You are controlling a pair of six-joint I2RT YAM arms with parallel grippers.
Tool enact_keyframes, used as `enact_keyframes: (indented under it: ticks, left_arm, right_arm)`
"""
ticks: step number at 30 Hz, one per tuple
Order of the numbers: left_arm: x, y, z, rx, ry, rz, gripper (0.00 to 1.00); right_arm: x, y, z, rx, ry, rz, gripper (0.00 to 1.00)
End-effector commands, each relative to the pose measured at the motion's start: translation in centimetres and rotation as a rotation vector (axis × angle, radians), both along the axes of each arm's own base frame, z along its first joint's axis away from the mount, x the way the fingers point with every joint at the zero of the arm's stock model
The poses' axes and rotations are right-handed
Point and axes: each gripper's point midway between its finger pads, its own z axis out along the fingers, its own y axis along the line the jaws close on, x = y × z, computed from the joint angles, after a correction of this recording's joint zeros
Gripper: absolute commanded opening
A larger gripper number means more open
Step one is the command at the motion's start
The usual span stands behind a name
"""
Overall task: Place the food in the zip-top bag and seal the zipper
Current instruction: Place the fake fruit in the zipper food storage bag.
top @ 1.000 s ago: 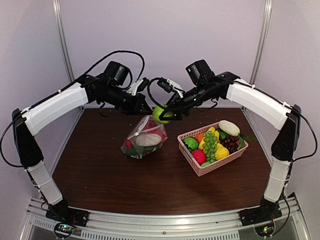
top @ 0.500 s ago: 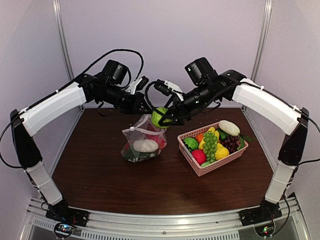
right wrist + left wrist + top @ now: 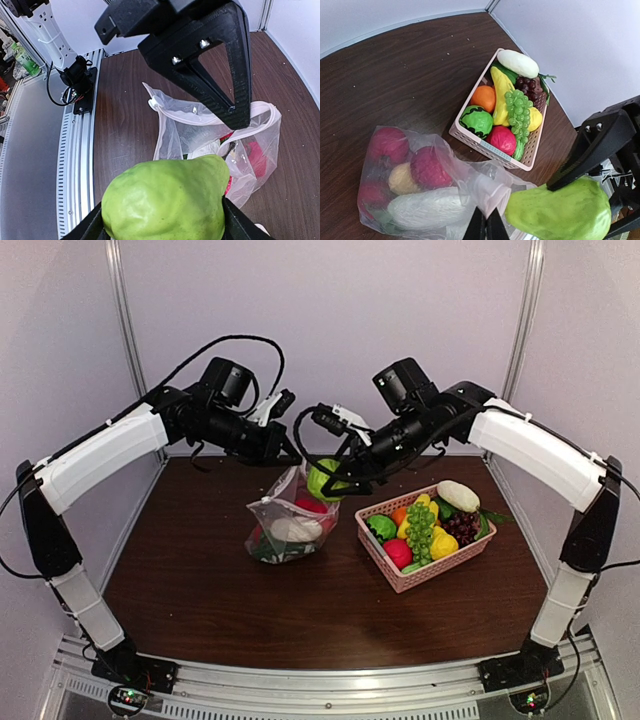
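The left jaws are clamping the mouth edge of the one zip-top bag (image 3: 285, 525) on the worktop (image 3: 200, 590) while the right jaws are gripping one green fruit (image 3: 322, 478) just above it, beside one basket (image 3: 425, 578).

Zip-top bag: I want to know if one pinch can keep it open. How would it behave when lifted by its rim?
Probably floppy: the zip-top bag sags and creases below the rim pinched by the left gripper. Likely bottom-heavy: the food is bunched low, so it may swing. Its unheld edge droops, so the mouth could fold shut.
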Motion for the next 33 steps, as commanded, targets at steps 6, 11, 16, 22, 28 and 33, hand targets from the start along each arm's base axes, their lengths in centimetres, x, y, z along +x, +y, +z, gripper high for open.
enact_keyframes:
  ticks: [6, 11, 16, 22, 28, 33]
  left_arm:
    - [0.1, 0.2, 1.2, -0.017, -0.052, 0.006, 0.00]
    - [0.2, 0.0, 1.0, -0.016, -0.047, 0.006, 0.00]
    - [0.1, 0.0, 1.4, -0.027, -0.047, -0.001, 0.00]
    - [-0.7, -0.1, 2.0, -0.057, -0.040, -0.025, 0.00]
    - [-1.3, -0.3, 2.3, -0.077, -0.034, -0.050, 0.00]
    - [-1.6, -0.1, 2.1, -0.077, -0.028, -0.057, 0.00]
  right_arm:
    - [-2.7, -2.7, 6.8, 0.080, -0.133, -0.009, 0.52]
    - [-3.7, -2.9, 5.4, 0.060, -0.097, 0.020, 0.53]
    - [-3.2, -1.9, 2.5, 0.003, -0.047, 0.015, 0.53]
    - [-0.4, -0.2, 0.6, -0.037, -0.029, -0.052, 0.52]
    - [3.9, 2.0, -1.1, -0.077, -0.011, -0.182, 0.53]
    - [6.0, 3.0, -1.8, -0.084, -0.013, -0.245, 0.63]
